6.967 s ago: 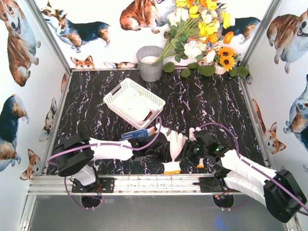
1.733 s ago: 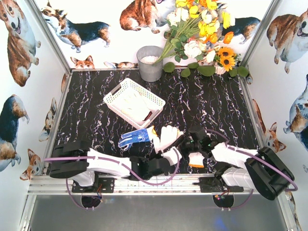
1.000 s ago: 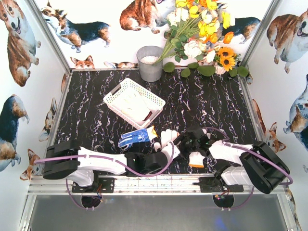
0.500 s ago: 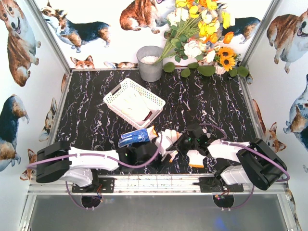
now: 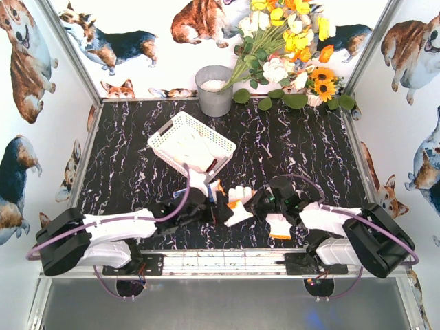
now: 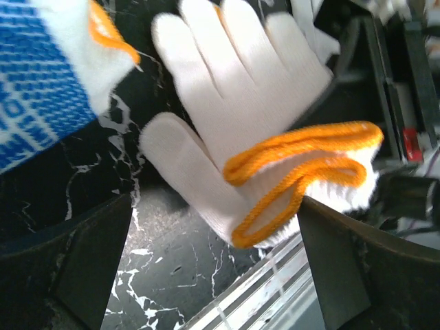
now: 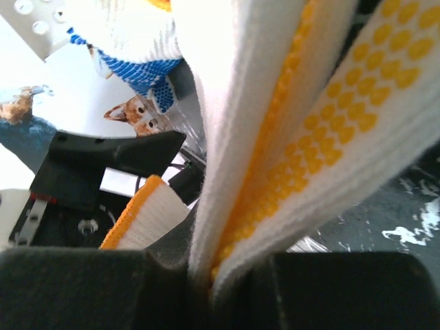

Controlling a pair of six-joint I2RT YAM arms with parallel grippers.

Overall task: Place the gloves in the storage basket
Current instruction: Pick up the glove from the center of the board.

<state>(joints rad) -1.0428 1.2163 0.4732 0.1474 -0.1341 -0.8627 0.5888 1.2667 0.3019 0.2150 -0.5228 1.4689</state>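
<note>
My left gripper (image 6: pixel 214 237) stands with its jaws wide apart and holds nothing. The orange-cuffed glove (image 6: pixel 240 117) lies on the desk (image 5: pixel 295 151) between them. In the wrist view its fingers point to 12 o'clock and its cuff is doubled over at 5 o'clock. The blue-dotted glove (image 6: pixel 34 89) sits just beside it at 10 o'clock.

My right gripper (image 7: pixel 206 275) is clamped on the yellow-dotted glove (image 7: pixel 330 130), with two layers of knit pinched between its fingers. I cannot tell whether that is the underside of the orange-cuffed one or a separate glove.

From above, this cluster sits near the desk's 6 o'clock edge. The storage basket (image 5: pixel 165 137) stands close to it, toward 11 o'clock.

These gloves are light, limp knit. I expect them to drape and swing rather than slip, and nothing about them is fragile. I judge the best hold to be the doubled cuff, where the fabric is thickest, pinched down against the desk. A grip on a single finger risks the rest trailing over the basket's rim.
</note>
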